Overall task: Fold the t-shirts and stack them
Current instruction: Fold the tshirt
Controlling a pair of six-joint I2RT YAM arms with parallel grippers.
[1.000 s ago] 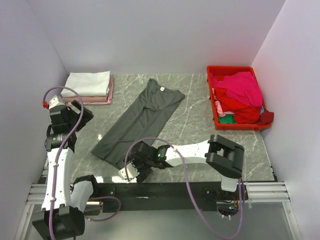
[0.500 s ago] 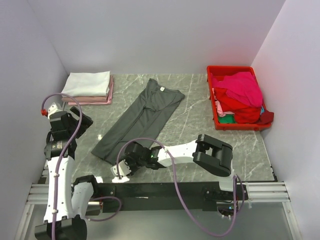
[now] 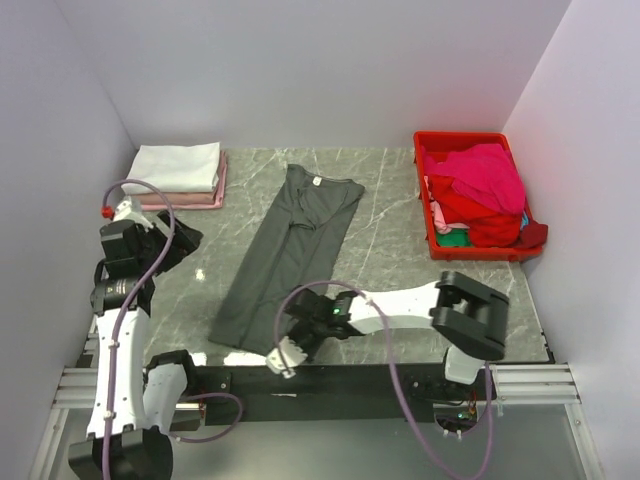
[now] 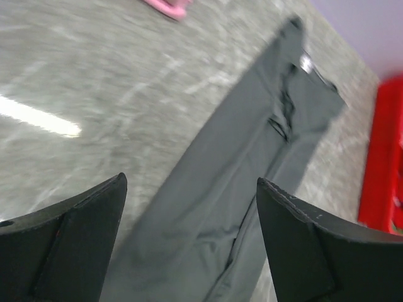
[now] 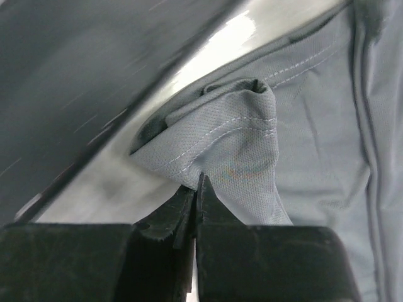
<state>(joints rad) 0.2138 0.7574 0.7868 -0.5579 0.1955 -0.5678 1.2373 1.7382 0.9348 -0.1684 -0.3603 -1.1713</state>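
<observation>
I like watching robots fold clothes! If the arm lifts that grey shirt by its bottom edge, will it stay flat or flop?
Probably flop: the grey shirt bunches into a soft fold where the right end effector pinches its hem. It looks thin, so likely light. Pulled, it would probably slide and turn along the table as one nearly flat piece.

- Top external: fixed, high behind both arm bases, angled down and forward. Far range. Takes in the whole desk (image 3: 390, 250) up to the back wall.
- Left wrist: raised, oblique, looking forward between the parted jaws of the left gripper (image 4: 190, 179). Middle range, blurred.
- Right wrist: at the desk's near edge, very close, looking along the right gripper (image 5: 199, 185), whose jaws pinch a hem.
- Shared: all 3 views show the charcoal t-shirt (image 3: 290, 250). 2 show the red crate (image 3: 462, 136).
</observation>
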